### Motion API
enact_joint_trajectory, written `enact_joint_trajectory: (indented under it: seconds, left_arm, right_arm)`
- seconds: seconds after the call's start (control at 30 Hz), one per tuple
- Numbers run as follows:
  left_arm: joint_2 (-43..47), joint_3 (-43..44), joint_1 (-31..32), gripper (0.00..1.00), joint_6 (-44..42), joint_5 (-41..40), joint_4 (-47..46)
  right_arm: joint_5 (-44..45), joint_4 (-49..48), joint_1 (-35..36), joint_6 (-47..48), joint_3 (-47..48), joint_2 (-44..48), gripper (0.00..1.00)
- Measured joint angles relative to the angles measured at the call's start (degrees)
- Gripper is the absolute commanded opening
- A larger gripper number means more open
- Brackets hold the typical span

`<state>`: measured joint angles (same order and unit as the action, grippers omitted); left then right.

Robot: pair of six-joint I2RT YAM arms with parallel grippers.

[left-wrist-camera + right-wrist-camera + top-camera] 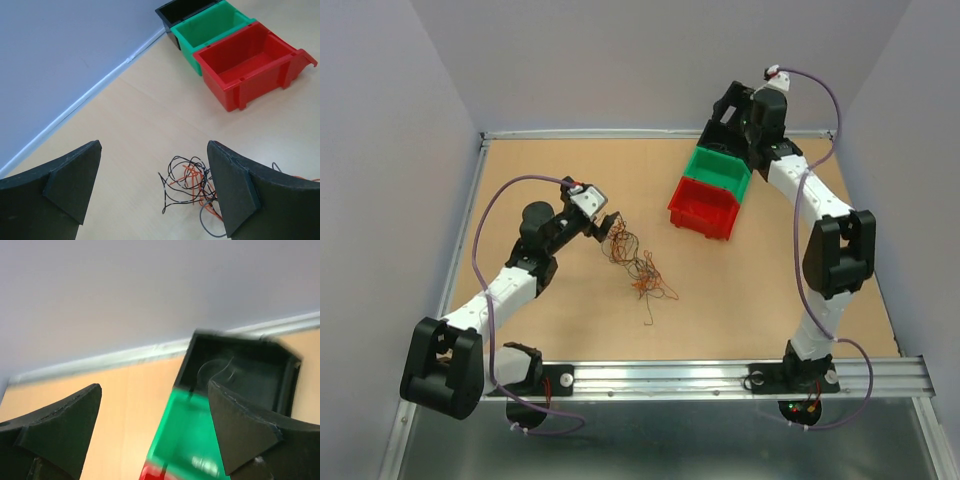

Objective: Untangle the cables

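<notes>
The cables [636, 263] lie in a loose tangle of orange, dark and grey strands on the table just right of my left gripper [605, 226]. In the left wrist view the tangle [192, 184] sits low on the board beside the right finger [235, 190]. That gripper [155, 145] is open and holds nothing. My right gripper [728, 118] hovers over the far bins. It [155, 387] is open and empty. Below it, a thin pale curly strand [220, 367] lies inside the black bin [280, 390]; the picture is blurred.
Three bins stand in a row at the back right: red [705, 208], green [720, 172], black [718, 133]. They also show at the top right of the left wrist view, with the red bin [250, 65] nearest. A metal rail edges the board; grey walls close in.
</notes>
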<state>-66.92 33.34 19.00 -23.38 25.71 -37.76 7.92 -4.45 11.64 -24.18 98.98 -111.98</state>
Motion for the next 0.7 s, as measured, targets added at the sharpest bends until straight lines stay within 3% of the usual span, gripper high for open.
enact_joint_trajectory:
  seconds: [0.1, 0.2, 0.37, 0.57, 0.7]
  left_arm:
    - [0.0, 0.0, 0.0, 0.99, 0.0, -0.7, -0.3]
    - [-0.1, 0.0, 0.0, 0.99, -0.3, 0.2, -0.3]
    - [-0.1, 0.0, 0.0, 0.99, -1.6, 2.8, 0.6]
    - [-0.1, 0.0, 0.0, 0.99, -2.5, 5.0, 1.2]
    - [-0.1, 0.0, 0.0, 0.99, -2.8, 5.6, 1.3]
  right_arm:
    - [-3.2, -0.2, 5.1, 1.8, -10.9, 8.5, 0.91]
    - [-5.2, -0.8, 16.3, 4.7, -22.6, 15.1, 0.8]
    - [-6.7, -0.1, 30.6, 5.9, -41.7, 21.7, 0.72]
    - [-3.4, -1.9, 32.3, 3.8, -57.9, 30.3, 0.67]
    - [-2.2, -3.8, 32.3, 3.2, -62.2, 34.5, 0.61]
